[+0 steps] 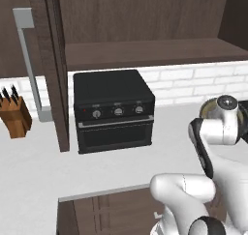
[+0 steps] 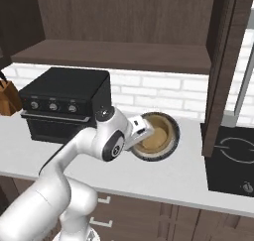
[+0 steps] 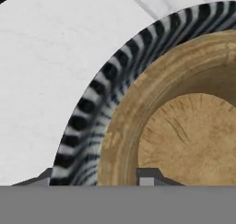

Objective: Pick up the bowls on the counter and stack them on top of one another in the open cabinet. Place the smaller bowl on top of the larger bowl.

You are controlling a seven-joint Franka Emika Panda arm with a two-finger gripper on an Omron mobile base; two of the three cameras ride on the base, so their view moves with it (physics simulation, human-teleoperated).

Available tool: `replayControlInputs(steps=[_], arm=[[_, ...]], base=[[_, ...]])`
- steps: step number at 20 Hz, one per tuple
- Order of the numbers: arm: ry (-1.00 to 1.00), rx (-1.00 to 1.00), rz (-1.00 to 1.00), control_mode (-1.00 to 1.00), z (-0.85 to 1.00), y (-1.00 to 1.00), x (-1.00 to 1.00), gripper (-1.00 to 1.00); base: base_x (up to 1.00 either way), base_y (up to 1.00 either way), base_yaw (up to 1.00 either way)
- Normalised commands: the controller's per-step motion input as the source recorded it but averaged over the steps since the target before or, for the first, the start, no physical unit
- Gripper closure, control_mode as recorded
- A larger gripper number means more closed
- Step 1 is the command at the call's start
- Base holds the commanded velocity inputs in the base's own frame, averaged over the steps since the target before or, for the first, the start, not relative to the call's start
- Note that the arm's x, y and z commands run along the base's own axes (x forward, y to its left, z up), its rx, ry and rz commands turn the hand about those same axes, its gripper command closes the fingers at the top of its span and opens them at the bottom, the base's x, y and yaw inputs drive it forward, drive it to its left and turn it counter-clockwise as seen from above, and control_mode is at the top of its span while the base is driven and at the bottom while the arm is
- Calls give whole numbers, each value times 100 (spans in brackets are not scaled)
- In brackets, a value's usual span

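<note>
Bowl (image 2: 158, 136) tipped up off desk (image 2: 188, 175), centre-right of right base frame. Claw (image 3: 94, 177) spread, fingers straddling the near rim, one inside, one outside. Probably ceramic: stiff, glazed, slippery, breakable. Pinch the rim wall (image 3: 92, 126); contact not clear.

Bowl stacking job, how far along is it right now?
The smaller bowl already sits inside the larger one; the open cabinet shelf holds no bowl. In hand: the gripper sits low over the rim of the bowls, which are tipped up off the counter; whether it grips is unclear. Left: lifting and shelving the stacked bowls.
</note>
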Motion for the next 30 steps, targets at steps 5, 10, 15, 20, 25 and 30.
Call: replayControlInputs(steps=[5,10,15,20,25,30], arm=[[-44,-10,21,-100,100,55,-54,100],[-38,-12,24,-100,100,63,-39,100],[-32,-12,22,-100,100,63,-30,100],[-16,-6,20,-100,100,58,23,100],[9,-6,14,-100,100,56,94,100],[42,-11,14,-100,64,67,86,100]], base=[[0,0,0],[0,0,0],[0,0,0],[0,0,0],[0,0,0],[0,0,0]])
